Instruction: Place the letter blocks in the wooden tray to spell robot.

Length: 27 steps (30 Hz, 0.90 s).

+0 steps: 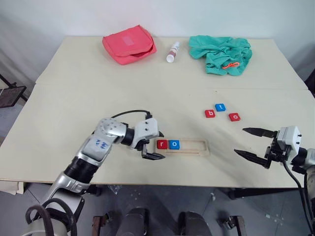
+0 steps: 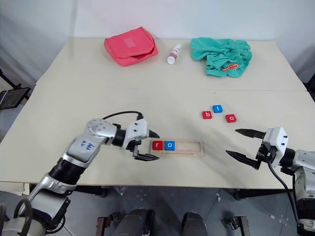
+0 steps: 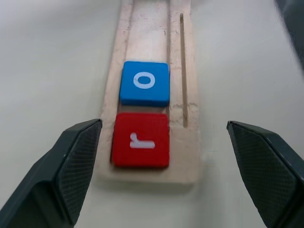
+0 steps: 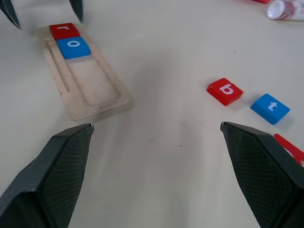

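On the pale worktop [image 1: 74,98] the tray [image 1: 189,145] lies near the front edge, its length running left to right. Two tiles sit in its left end, with a narrow gap between them: the red r [image 1: 162,144] at the very end and the blue o [image 1: 174,144] just right of it; the rest of the groove is bare wood. The left gripper [image 1: 150,141] hangs at the tray's left end with its fingers spread wide, one on the near side and one on the far side of that end, holding nothing; in the left wrist view the two finger pads flank the red r without touching it, and the far end of the tray is cut off at the picture's edge. The other three tiles lie loose, further back and to the right, well apart from the tray: the red b [image 1: 210,113], the blue t [image 1: 220,107] just behind and right of it, and a second red o [image 1: 235,116] to the right. They are close together but not touching. In the right wrist view that red o is mostly hidden by a finger, its letter unreadable there. The right gripper [image 1: 253,143] hovers near the front right of the worktop, right of the tray and nearer than the loose tiles, fingers wide apart and empty. Along the far edge lie a red pouch [image 1: 129,44], a small white bottle [image 1: 173,51] whose label is too small to read, and a crumpled teal cloth [image 1: 222,54] with something orange partly buried in its folds.
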### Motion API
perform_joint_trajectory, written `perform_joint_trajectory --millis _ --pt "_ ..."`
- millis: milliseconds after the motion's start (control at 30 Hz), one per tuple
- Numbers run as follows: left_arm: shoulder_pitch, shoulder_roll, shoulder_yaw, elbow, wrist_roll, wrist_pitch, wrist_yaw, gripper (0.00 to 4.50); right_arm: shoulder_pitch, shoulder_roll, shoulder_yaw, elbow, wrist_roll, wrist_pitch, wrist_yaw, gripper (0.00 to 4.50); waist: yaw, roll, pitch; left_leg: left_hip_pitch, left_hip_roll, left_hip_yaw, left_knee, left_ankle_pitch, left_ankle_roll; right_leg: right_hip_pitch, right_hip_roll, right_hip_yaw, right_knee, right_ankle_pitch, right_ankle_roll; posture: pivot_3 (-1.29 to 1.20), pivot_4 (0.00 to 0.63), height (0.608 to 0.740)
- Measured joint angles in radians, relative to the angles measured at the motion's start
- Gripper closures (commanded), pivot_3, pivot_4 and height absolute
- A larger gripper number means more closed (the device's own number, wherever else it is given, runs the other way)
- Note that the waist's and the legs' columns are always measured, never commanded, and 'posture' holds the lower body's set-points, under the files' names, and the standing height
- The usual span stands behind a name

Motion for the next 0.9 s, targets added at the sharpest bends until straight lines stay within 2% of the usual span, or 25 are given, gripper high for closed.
perform_joint_trajectory --millis 200,367,667,900 --pt "0.105 0.041 0.205 -0.025 -0.148 -0.119 -0.047 0.03 0.051 0.018 -0.022 -0.115 -0.017 0.127 -0.227 0.0 0.0 0.0 0.0 0.0 0.0 0.0 0.0 0.0 0.0 0.0 0.0 0.0 0.0 0.0 0.0 0.0 0.15 0.74" --pt "0.161 0.026 0.29 0.09 -0.187 -0.292 -0.064 0.03 0.079 0.041 -0.032 -0.25 -0.009 0.301 -0.398 0.0 0.001 0.0 0.0 0.001 0.0 -0.001 0.0 0.0 0.0 0.0 -0.001 0.0 0.0 0.0 0.0 0.0 0.15 0.74" --pt "0.186 -0.012 0.319 0.256 -0.229 -0.51 -0.133 0.03 0.084 0.152 0.009 -0.538 -0.022 0.56 -0.698 0.0 0.001 0.0 0.0 0.001 -0.001 -0.001 0.0 0.0 0.0 0.0 -0.001 0.0 0.002 0.0 0.0 0.0 0.15 0.74" --pt "0.152 -0.003 0.302 0.4 -0.197 -0.667 -0.228 0.03 0.076 0.174 0.041 -0.581 -0.004 0.735 -0.768 0.0 0.0 0.001 0.0 0.001 -0.001 0.0 -0.001 0.0 0.0 -0.001 -0.001 0.0 0.003 0.0 0.0 0.0 0.15 0.74"
